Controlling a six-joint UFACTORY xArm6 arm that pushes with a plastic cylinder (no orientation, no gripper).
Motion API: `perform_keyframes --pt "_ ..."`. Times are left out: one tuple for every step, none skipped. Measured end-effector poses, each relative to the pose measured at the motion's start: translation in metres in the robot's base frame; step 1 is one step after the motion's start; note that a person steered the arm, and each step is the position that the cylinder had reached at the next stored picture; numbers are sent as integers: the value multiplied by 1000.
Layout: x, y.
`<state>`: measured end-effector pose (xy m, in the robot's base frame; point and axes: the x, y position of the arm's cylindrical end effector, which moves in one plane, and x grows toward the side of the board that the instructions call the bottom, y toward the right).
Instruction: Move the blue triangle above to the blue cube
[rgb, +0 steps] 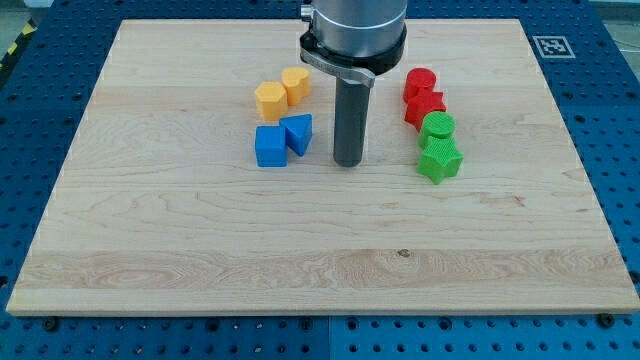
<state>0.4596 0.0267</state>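
The blue cube (270, 146) sits left of centre on the wooden board. The blue triangle (299, 133) touches its right side, slightly nearer the view's top. My tip (348, 162) is the lower end of the dark rod, just right of the blue triangle with a small gap between them. The tip touches no block.
Two yellow blocks (271, 99) (295, 85) lie above the blue pair. A red cylinder (420, 83) and a red block (425, 106) lie to the right, with a green cylinder (437, 127) and a green block (439, 159) below them. The board (200, 250) rests on a blue pegboard.
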Motion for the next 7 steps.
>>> perform_keyframes --pt "17 -1" --pt "8 -13" --pt "-2 -27" --pt "-26 -31" --pt "-31 -31" --pt "-36 -32" --pt "-55 -45"
